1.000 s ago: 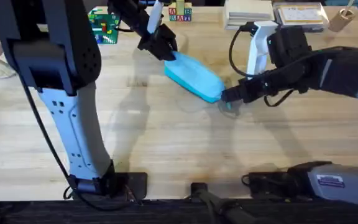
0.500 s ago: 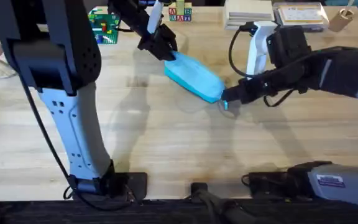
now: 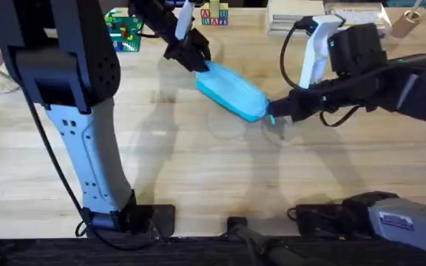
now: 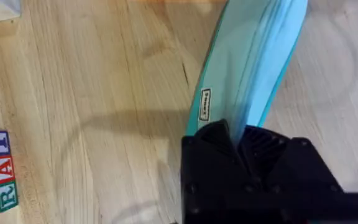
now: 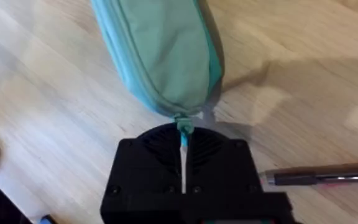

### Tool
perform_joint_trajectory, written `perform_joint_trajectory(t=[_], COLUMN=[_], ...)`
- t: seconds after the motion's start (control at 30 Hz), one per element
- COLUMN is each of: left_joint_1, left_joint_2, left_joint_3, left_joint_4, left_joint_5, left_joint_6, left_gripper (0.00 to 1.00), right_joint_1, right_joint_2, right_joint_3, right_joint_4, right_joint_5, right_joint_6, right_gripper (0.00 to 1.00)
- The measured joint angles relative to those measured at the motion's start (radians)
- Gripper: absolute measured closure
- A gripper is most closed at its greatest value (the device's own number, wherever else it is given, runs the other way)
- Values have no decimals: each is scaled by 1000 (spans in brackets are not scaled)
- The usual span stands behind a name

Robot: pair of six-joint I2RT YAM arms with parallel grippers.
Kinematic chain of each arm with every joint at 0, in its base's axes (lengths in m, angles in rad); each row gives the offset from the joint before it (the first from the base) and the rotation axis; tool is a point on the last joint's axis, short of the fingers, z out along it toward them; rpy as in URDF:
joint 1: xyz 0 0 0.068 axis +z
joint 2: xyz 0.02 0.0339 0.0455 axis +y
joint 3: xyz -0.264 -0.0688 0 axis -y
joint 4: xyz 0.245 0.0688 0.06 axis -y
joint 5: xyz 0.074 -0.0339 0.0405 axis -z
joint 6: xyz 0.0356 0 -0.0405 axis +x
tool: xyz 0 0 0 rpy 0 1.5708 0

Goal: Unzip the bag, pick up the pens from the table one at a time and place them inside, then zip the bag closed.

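While our left gripper (image 4: 238, 140) clamps the bag (image 3: 230, 91), our right gripper (image 5: 183, 155) pinches the zipper pull (image 5: 183, 127); tugging sideways may slip it free.

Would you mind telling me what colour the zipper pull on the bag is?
Teal, against the bag's lighter blue fabric; the zipper pull shows best in the right wrist view.

Lego bricks (image 3: 122, 31), alphabet blocks (image 3: 214, 15), stacked books (image 3: 294, 16) along far edge.
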Motion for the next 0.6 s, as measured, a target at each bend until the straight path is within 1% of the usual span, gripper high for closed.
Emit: perform_joint_trajectory(t=[0.23, 0.6], left_joint_1=[0, 0], left_joint_2=[0, 0], left_joint_3=[0, 0], left_joint_4=[0, 2], left_joint_5=[0, 0], left_joint_6=[0, 0], left_gripper=[958, 958], right_joint_1=[0, 0], right_joint_2=[-70, -85], right_joint_3=[26, 52], right_joint_4=[-18, -25], right_joint_5=[0, -14], right_joint_6=[11, 54], right_gripper=[970, 970])
